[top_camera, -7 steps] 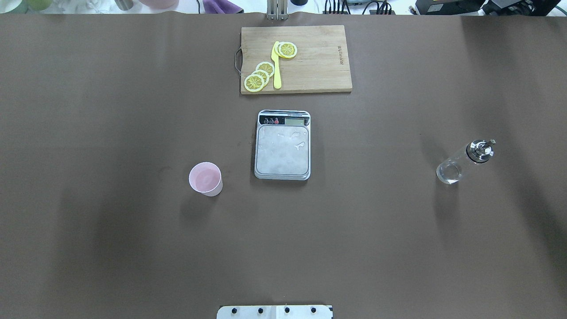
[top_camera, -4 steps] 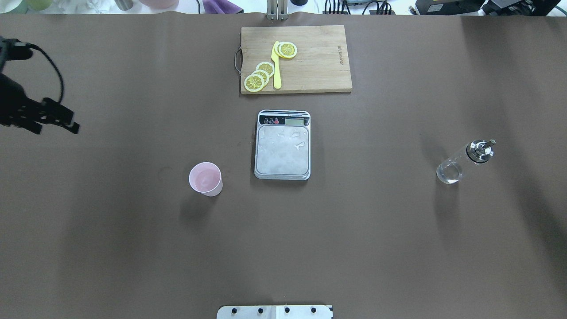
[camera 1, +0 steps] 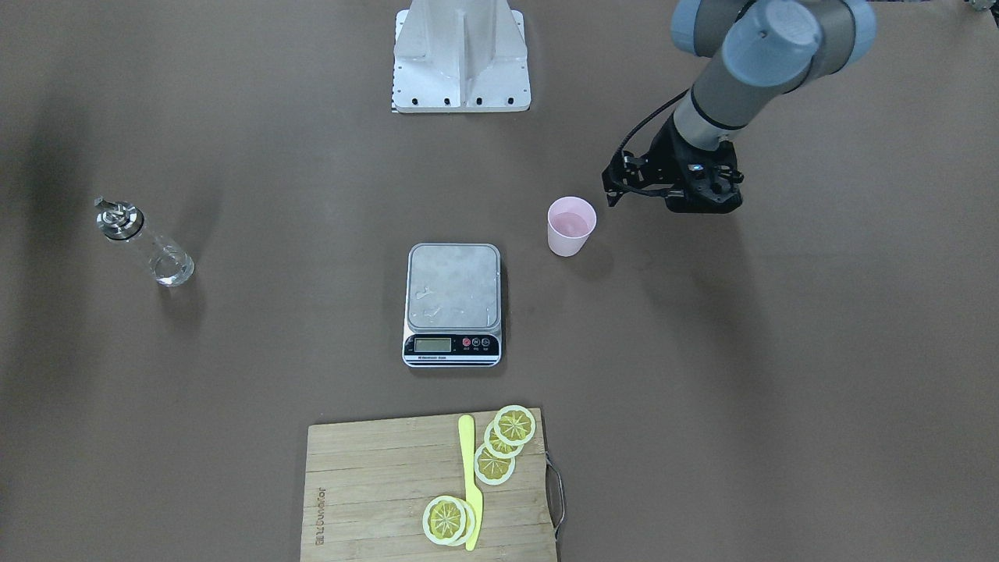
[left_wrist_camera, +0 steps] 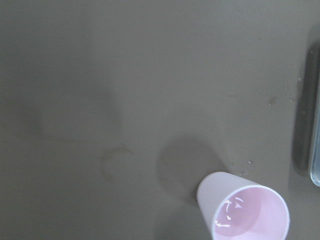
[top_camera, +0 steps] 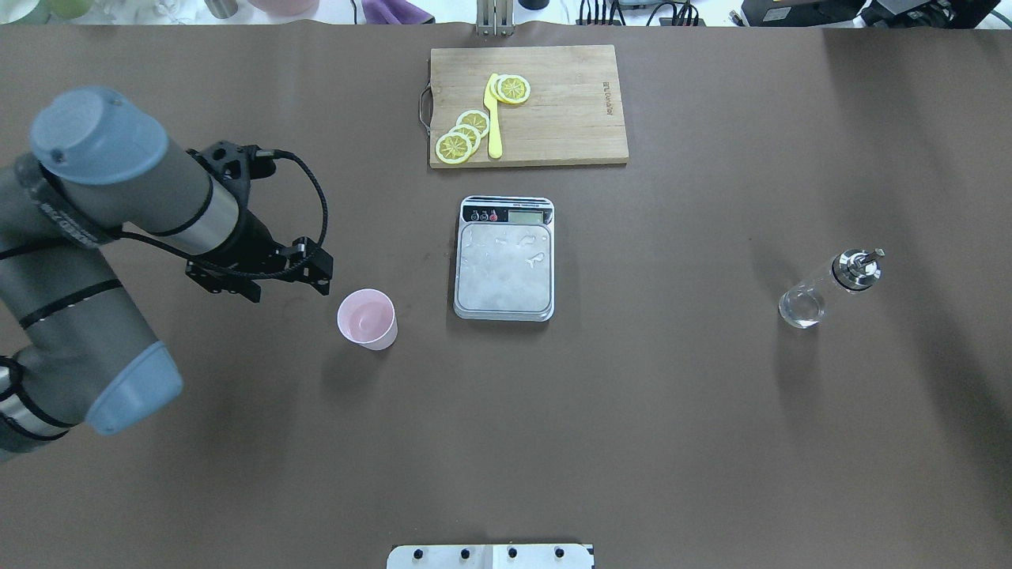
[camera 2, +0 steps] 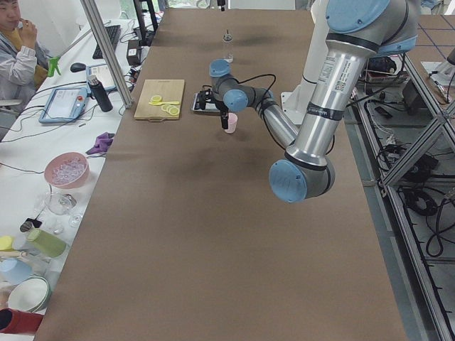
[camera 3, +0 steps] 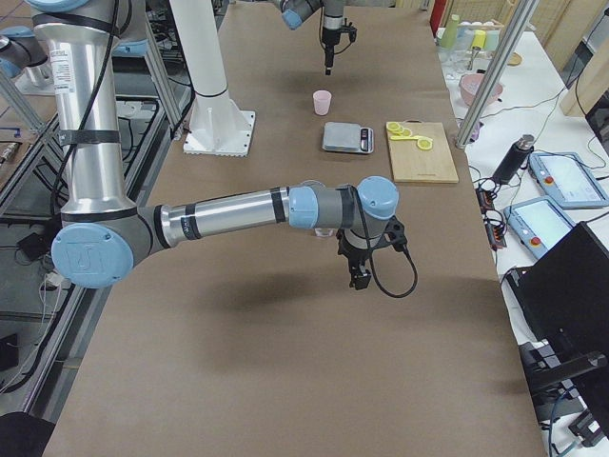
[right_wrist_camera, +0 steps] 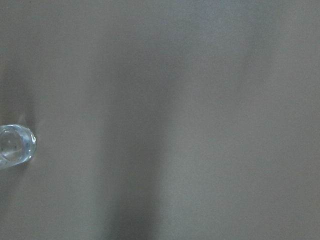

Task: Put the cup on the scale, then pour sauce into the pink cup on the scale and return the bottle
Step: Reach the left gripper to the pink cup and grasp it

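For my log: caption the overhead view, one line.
Open left gripper hovers beside the upright pale pink plastic cup; silver steel digital scale and clear glass bottle stand untouched.

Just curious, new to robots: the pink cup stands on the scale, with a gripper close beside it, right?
No: the cup stands on the table beside the scale, as the overhead view shows; the left gripper is close beside it.

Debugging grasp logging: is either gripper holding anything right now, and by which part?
Nothing is held. Left gripper, open, sits beside the cup without touching; bottle stands alone. Right gripper carries nothing visible.
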### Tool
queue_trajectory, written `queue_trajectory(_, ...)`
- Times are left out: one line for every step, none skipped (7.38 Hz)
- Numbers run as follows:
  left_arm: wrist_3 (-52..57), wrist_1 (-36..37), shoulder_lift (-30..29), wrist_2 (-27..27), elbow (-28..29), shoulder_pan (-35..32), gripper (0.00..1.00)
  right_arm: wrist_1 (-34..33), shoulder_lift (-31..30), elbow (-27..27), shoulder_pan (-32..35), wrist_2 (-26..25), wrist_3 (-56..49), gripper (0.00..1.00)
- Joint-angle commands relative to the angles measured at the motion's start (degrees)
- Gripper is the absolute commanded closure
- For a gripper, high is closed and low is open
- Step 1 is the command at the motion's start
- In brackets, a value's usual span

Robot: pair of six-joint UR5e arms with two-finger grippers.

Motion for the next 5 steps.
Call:
queue_trajectory(-1.0, -0.4, -2.9, 2.5, 4.9, 3.4, 0.08, 0.1, -0.2, 0.0, -1.0, 1.0, 0.1, 0.00)
queue_trajectory(-1.1, -0.6, -3.6, 2.6, 6.1, 4.1, 0.11, 0.1, -0.1, 0.2, -1.2, 1.3, 0.2, 0.00)
queue_trajectory(-1.1, -0.7, -3.6, 2.6, 6.5, 4.5, 0.17, 0.1, -0.2, 0.2, -1.3, 1.5, 0.2, 0.00)
queue_trajectory(-1.9, -0.7, -3.7, 2.6, 6.9, 4.8, 0.32, 0.1, -0.1, 0.2, -1.6, 1.5, 0.1, 0.00)
queue_trajectory(-2.2, -0.7, -3.8, 2.6, 6.9, 5.4, 0.71, 0.1, -0.1, 0.3, -1.8, 1.7, 0.1, 0.00)
